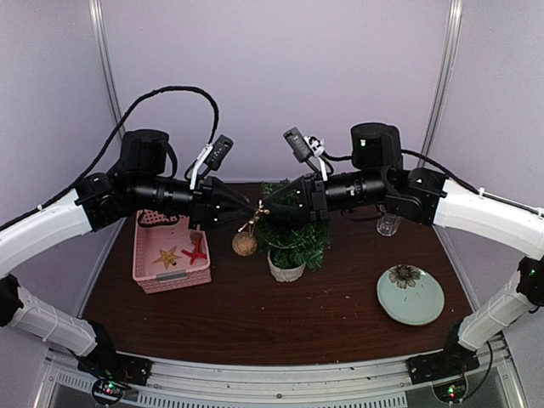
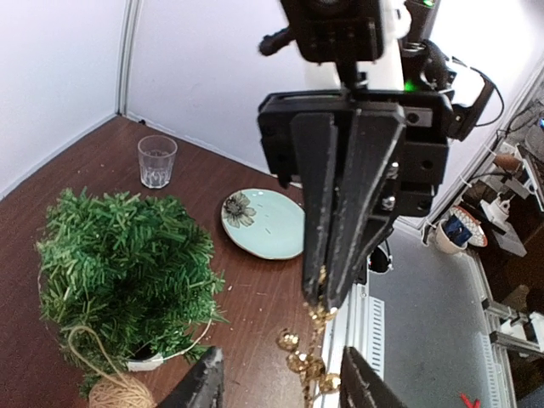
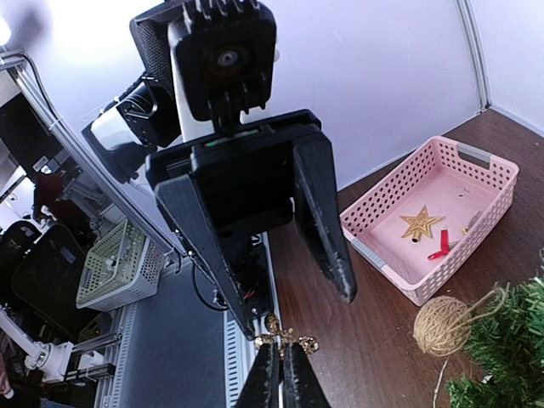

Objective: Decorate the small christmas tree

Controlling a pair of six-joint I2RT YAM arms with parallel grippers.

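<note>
From my station, the small bushy dark-green christmas tree (image 1: 295, 231) stood in its round white pot (image 1: 286, 269) at the middle of the dark wooden table (image 1: 340, 327). I could see one ornament hanging from its foliage. Both arms met just above the tree's left side. The right gripper (image 3: 282, 374) was clamped tight on a short string of gold beads (image 2: 304, 355), which dangled below its fingertips. The left gripper (image 1: 247, 210) faced it with its jaws parted and the end of the beads between them, not gripped.

A ball of tan jute twine (image 1: 244, 245) was at the tree's left side. A loose strand ran from it up against the lower branches, and I could not tell whether that strand was meant as decoration. Further left of the tree sat the pink perforated plastic basket (image 1: 146, 270), holding a flat gold star (image 1: 167, 255) and a small red ornament (image 1: 196, 252). Neither had been hung.

I judged the task to be at an early stage. The bead string was in hand but not yet on the branches, and it would have to be draped first. After that, the star and the red piece remained to be fetched and placed.
</note>
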